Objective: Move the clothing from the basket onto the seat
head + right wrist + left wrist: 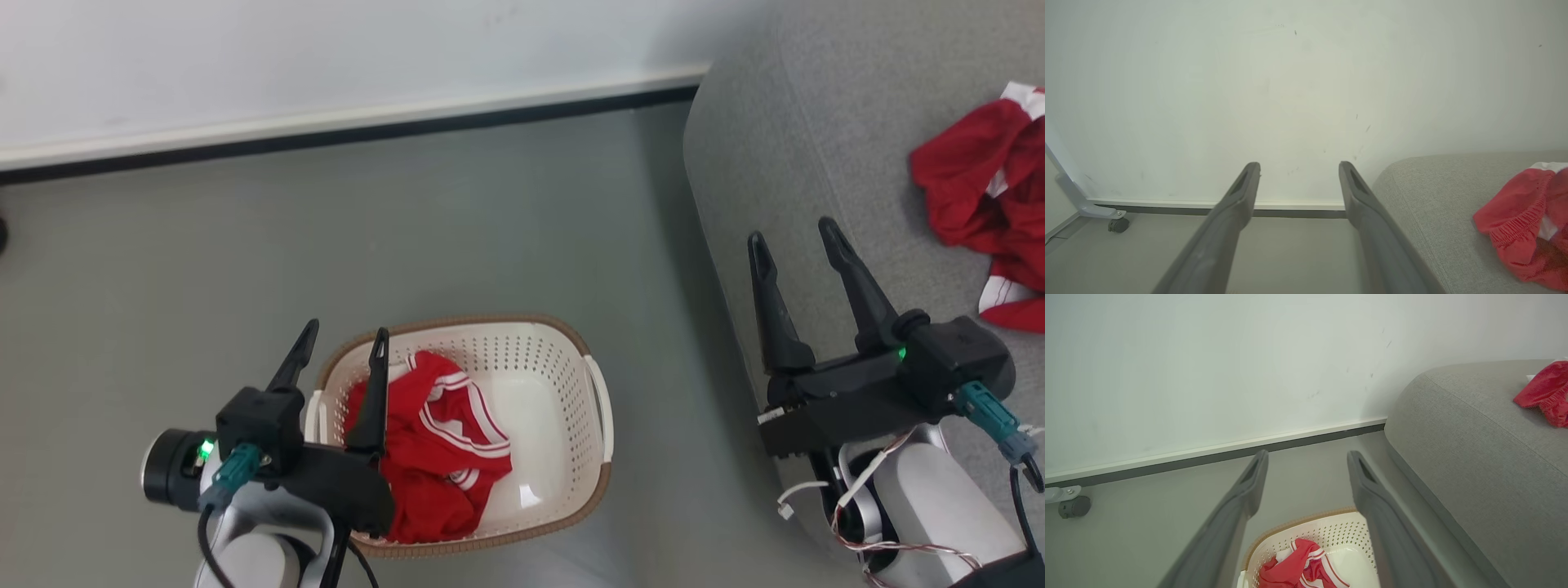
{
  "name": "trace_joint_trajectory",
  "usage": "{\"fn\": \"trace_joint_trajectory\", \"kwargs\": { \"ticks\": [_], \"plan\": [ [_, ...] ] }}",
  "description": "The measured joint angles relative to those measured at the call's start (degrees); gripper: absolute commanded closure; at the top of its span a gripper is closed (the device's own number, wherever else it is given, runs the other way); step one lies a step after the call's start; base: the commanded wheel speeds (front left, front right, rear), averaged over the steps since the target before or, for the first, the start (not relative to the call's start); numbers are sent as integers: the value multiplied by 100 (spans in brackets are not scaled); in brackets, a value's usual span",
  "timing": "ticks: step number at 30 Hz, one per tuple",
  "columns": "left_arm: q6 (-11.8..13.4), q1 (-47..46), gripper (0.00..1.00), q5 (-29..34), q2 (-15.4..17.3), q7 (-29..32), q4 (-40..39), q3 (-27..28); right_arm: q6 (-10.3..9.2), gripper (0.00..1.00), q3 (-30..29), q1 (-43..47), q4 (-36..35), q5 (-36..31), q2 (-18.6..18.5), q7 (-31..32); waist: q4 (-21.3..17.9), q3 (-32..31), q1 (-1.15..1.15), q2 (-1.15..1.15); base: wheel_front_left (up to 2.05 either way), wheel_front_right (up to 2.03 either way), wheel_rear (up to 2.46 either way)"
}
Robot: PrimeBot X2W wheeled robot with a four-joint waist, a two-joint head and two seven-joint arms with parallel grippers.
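Left gripper: your left gripper [347, 328] hangs above the basket's left end, fingers spread wide, nothing between them.
Right gripper: your right gripper [791, 230] is over the seat's near edge, fingers spread just as wide, and it's empty too.
Basket: the basket [535, 343] stands on the floor [408, 229] to the left of the seat, with a strip of floor between them.
Garment: there's one red garment [445, 445] with white stripes, crumpled in the basket's left half. The right half shows bare bottom.
Second garment: a second garment [980, 192] lies bunched on the seat [816, 122], to the right of your right gripper and apart from it.
Backdrop: a white wall [326, 57] with a dark baseboard [367, 135] runs behind it all.
Left wrist view: you look down between the fingers [1241, 506] at the basket's far rim, with the garment just inside it.
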Motion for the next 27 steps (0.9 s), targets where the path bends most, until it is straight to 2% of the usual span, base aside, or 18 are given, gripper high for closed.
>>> {"fn": "trace_joint_trajectory", "kwargs": {
  "ticks": [12,24,27],
  "plan": [
    [-201,-815,0,258,27,171,676,-242,0,0,-2,-561,-435,-266,268,53,-255,970,1,0,0,0,0],
    [-499,-1569,0,722,309,404,1837,-590,0,0,137,-1013,-684,-405,638,53,-678,2003,1,0,0,0,0],
    [-508,-1640,0,816,347,447,2117,-671,0,0,170,-1121,-708,-445,723,48,-796,2220,1,1,0,0,0]
  ]
}}
